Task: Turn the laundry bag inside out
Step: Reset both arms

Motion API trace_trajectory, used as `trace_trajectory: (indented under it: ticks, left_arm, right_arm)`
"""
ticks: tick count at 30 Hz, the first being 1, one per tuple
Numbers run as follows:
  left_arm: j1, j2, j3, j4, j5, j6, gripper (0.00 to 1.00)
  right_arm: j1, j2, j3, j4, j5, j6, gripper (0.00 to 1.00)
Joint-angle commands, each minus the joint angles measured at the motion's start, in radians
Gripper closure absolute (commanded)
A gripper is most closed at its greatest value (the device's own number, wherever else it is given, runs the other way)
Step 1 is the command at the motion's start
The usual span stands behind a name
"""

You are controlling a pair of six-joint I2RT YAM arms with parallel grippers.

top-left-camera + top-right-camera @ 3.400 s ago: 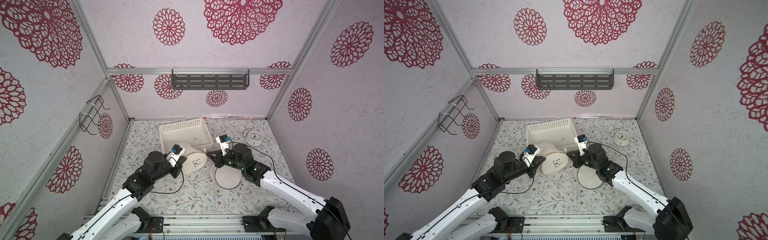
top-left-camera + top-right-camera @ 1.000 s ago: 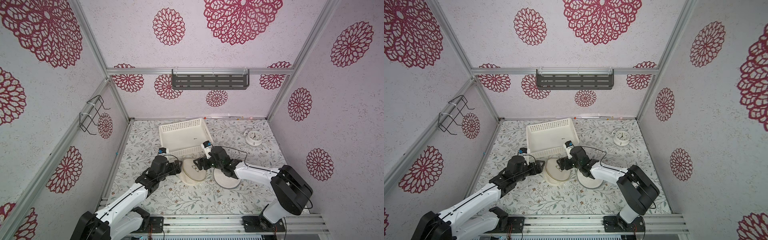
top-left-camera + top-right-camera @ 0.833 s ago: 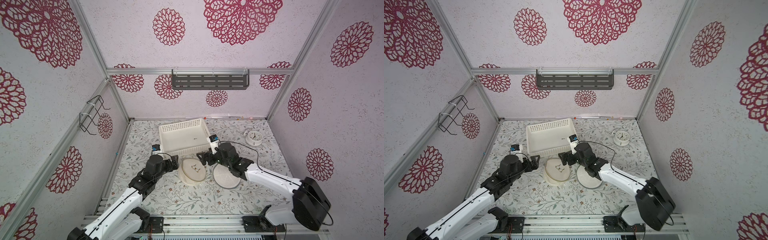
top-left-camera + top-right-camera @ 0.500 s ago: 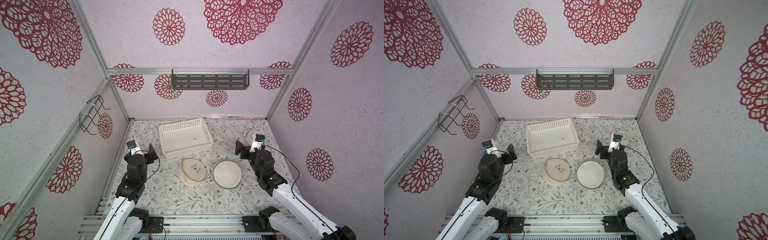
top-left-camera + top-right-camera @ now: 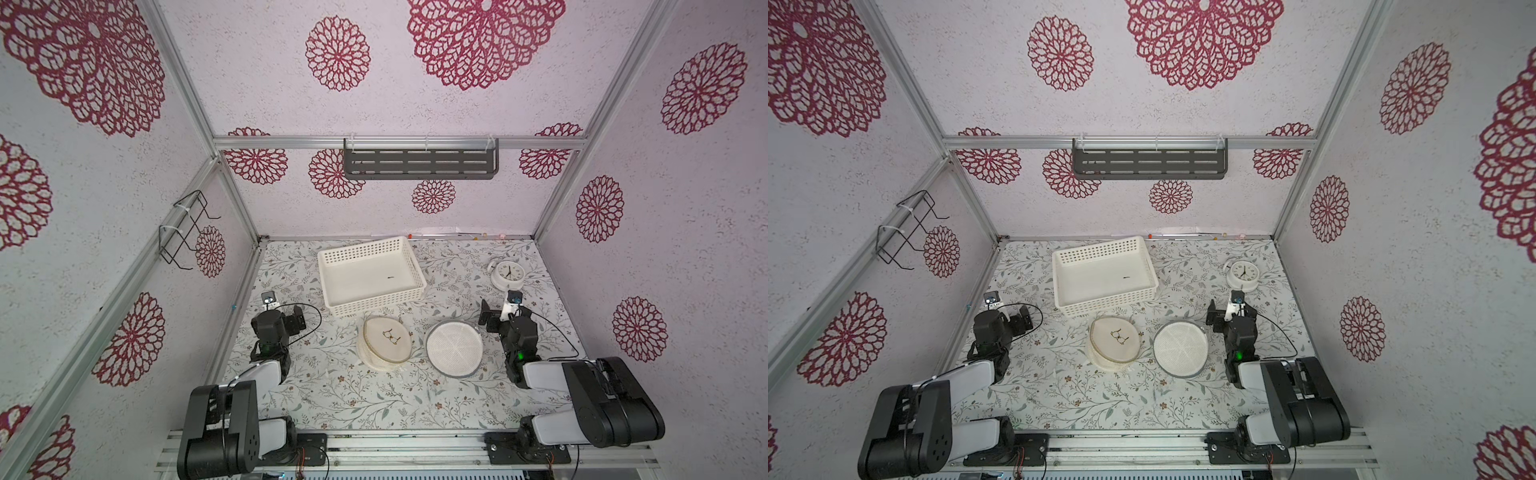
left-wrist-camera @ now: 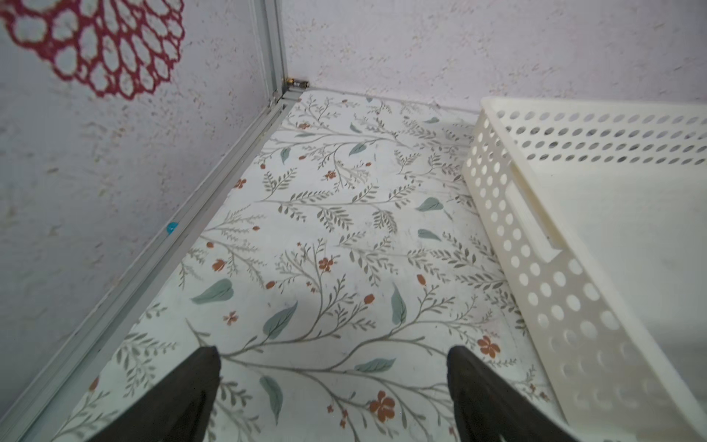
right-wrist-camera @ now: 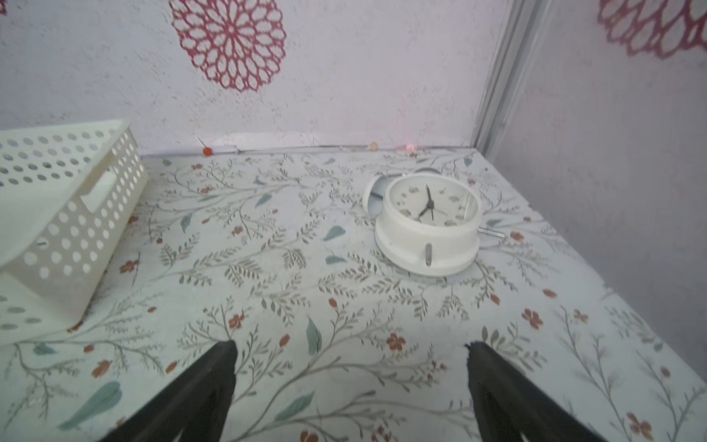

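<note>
My left gripper [image 6: 333, 356] and right gripper [image 7: 350, 352] both spread, empty, well apart from the flattened laundry bag [image 5: 384, 343]; unheld, it may perhaps spring back.

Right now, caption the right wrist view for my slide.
Open right tool above floral table, facing a white alarm clock; perforated basket nearby.

A floral-patterned table [image 5: 353, 399] is shown in both top views. A white perforated basket [image 5: 374, 301] is set on it. The cream laundry bag [image 5: 386, 343] is laid flat just before the basket, a mesh disc [image 5: 454, 349] front-right of it, and an alarm clock [image 5: 509, 273] well apart to its right.
</note>
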Motion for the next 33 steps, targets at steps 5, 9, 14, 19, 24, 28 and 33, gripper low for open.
trace_trajectory:
  ticks: [5,9,14,19,24,28,33]
  left_arm:
    - [0.029,0.21,0.022,0.364,0.128,0.027,0.02]
    - [0.036,0.216,0.033,0.355,0.087,0.0,0.02]
    - [0.036,0.213,0.029,0.355,0.044,-0.019,0.02]
    - [0.035,0.22,0.04,0.354,-0.001,-0.034,0.02]
    - [0.027,0.217,0.051,0.321,-0.06,-0.048,0.02]
    - [0.025,0.216,0.052,0.321,-0.068,-0.048,0.02]
    - [0.022,0.218,0.054,0.32,-0.071,-0.045,0.02]
  right_arm:
    - [-0.039,-0.155,-0.065,0.013,-0.017,-0.061,0.01]
    - [-0.044,-0.194,-0.128,0.104,-0.054,-0.057,0.02]
    - [-0.038,0.064,-0.048,0.296,-0.191,-0.068,0.03]
    - [-0.073,0.13,-0.063,0.383,-0.139,-0.005,0.01]
    - [-0.035,0.129,-0.063,0.388,-0.063,-0.022,0.01]
    - [-0.035,0.125,-0.064,0.386,-0.062,-0.023,0.01]
    - [-0.042,0.139,-0.044,0.36,-0.078,-0.019,0.01]
